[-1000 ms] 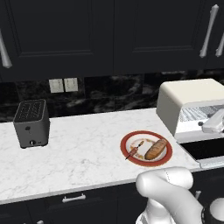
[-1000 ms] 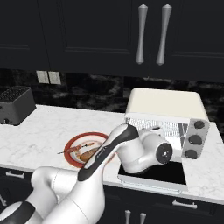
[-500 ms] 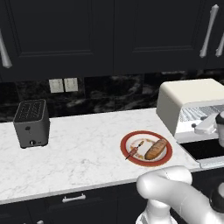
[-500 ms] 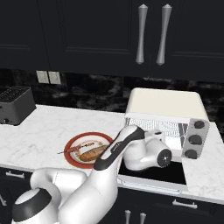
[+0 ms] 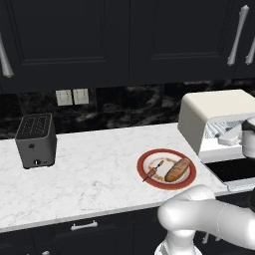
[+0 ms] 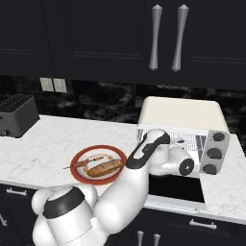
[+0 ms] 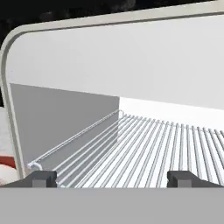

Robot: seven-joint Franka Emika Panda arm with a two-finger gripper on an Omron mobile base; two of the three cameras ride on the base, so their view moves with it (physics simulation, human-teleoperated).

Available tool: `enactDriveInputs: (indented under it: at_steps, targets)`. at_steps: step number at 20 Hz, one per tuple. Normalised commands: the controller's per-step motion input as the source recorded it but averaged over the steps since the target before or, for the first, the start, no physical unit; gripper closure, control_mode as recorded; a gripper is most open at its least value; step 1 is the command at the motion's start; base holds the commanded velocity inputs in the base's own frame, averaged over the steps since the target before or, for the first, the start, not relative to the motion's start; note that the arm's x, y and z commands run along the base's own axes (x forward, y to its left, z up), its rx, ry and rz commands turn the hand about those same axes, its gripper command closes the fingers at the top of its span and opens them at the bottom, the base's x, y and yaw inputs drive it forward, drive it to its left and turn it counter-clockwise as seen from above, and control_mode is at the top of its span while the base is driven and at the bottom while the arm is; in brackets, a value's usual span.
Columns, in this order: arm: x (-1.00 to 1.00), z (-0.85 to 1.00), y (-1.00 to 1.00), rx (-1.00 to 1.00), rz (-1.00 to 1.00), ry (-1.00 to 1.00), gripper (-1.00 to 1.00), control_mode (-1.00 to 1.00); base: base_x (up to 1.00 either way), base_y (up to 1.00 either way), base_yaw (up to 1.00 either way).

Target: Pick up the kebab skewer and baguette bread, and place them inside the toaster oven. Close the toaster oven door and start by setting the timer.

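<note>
The kebab skewer (image 5: 153, 171) (image 6: 89, 162) and the baguette bread (image 5: 178, 170) (image 6: 103, 167) lie side by side on a red-rimmed plate (image 5: 141, 173) (image 6: 98, 147) on the counter. To the plate's right stands the cream-white toaster oven (image 5: 219, 107) (image 6: 180, 113). Its dark door (image 5: 231, 169) (image 6: 175, 190) is folded down flat. My gripper (image 7: 111, 177) (image 5: 228, 137) hovers at the oven's mouth, open and holding nothing, and points at the bare wire rack (image 7: 144, 148).
A dark grey slot toaster (image 5: 35, 139) (image 6: 17, 115) stands at the counter's far left. Three knobs (image 6: 214, 153) run down the oven's right side. Black upper cabinets hang overhead, and white marble counter lies between the toaster and the plate.
My hand has edged a little closer to the oven's mouth and the arm's links have swung. The jaws stay open, and the skewer and the baguette have not moved.
</note>
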Motion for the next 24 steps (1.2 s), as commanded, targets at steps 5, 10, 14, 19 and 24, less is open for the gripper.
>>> enactDriveInputs:
  at_steps: [5,10,14,19,24]
  targets:
    - [0.27,-0.18,-0.09,0.06,0.00,-0.06,-1.00,-1.00,0.00,0.00,0.00]
    - [0.35,-0.20,0.00,0.07,0.00,-0.07,-1.00,-1.00,0.00,0.00,0.00]
    - [0.30,-0.21,-0.02,0.03,0.00,-0.01,-1.00,-1.00,0.00,0.00,0.00]
    - [0.29,-0.30,-0.19,0.00,0.00,0.00,-1.00,-1.00,0.00,0.00,0.00]
    - [0.02,-0.57,-0.09,0.00,0.00,0.00,-1.00,-1.00,0.00,0.00,0.00]
